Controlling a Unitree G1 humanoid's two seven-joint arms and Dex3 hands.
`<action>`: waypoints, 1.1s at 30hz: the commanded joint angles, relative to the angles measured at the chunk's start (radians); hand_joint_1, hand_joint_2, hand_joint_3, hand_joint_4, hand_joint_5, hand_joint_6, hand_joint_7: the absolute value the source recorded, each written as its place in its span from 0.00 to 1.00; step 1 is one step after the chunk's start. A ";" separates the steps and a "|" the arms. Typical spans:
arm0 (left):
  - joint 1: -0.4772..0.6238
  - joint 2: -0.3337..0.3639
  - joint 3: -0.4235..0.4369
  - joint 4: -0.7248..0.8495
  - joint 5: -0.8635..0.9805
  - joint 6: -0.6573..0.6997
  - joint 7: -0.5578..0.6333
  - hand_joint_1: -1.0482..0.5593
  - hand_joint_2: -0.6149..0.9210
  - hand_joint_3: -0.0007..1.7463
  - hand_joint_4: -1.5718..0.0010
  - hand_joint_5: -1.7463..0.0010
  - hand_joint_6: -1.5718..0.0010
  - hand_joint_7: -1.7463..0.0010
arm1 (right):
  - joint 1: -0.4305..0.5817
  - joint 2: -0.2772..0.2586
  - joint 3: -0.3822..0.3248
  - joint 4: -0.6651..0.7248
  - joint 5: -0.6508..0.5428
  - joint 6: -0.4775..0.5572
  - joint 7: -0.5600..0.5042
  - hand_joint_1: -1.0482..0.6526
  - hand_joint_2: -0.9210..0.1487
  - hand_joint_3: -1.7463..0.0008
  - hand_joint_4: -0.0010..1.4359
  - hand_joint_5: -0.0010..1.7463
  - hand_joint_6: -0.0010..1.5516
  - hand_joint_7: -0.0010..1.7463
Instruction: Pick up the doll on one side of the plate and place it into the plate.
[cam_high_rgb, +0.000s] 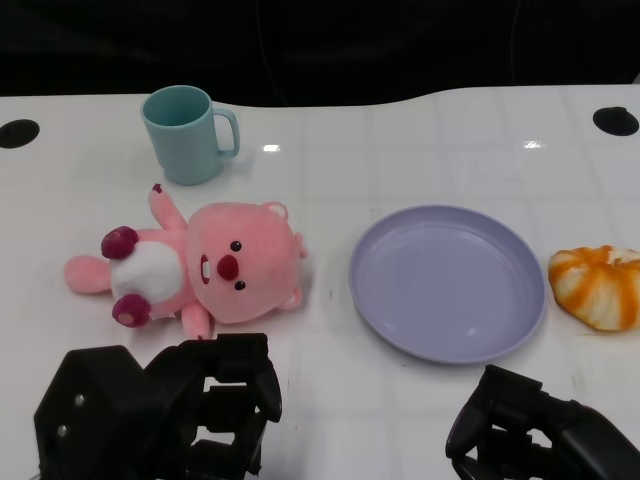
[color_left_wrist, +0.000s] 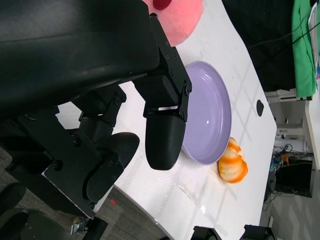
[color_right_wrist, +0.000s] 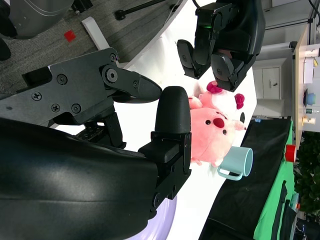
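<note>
A glossy white desk (cam_high_rgb: 330, 400) carries the doll (cam_high_rgb: 200, 268) beside the plate (cam_high_rgb: 447, 281); both robot hands, left (cam_high_rgb: 165, 415) and right (cam_high_rgb: 540, 430), hover empty with fingers nearly closed.

Both hands are all matte black, chunky and pretty blocky up close. The left hand (cam_high_rgb: 165, 420) has a faceted, angular shell with a couple of small silver screw heads on its side, and the fingers are built from boxy links with open gaps between them. In its wrist view the fingertips (color_left_wrist: 162, 142) are smooth rounded pads, with small black screws dotted along the link right behind them. The right hand (cam_high_rgb: 535, 430) looks the same: rounded glossy shell, flat plates with round screw heads, and a bullet-shaped fingertip (color_right_wrist: 172, 112).
</note>
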 joint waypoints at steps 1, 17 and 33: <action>-0.007 0.014 0.009 0.004 0.001 -0.012 -0.002 0.63 0.64 0.87 0.43 0.00 0.45 0.10 | -0.001 -0.002 -0.007 -0.011 0.009 0.008 -0.002 0.48 0.08 0.61 0.45 1.00 0.29 0.95; -0.009 0.010 0.013 0.009 -0.007 -0.017 -0.003 0.62 0.64 0.86 0.43 0.00 0.45 0.10 | -0.003 -0.005 -0.008 -0.007 0.007 -0.003 0.001 0.47 0.07 0.62 0.46 1.00 0.29 0.96; 0.002 -0.008 0.024 -0.001 -0.022 -0.028 0.005 0.63 0.66 0.83 0.48 0.03 0.48 0.17 | 0.012 -0.009 -0.010 -0.016 0.009 -0.004 0.004 0.48 0.07 0.63 0.45 1.00 0.29 0.95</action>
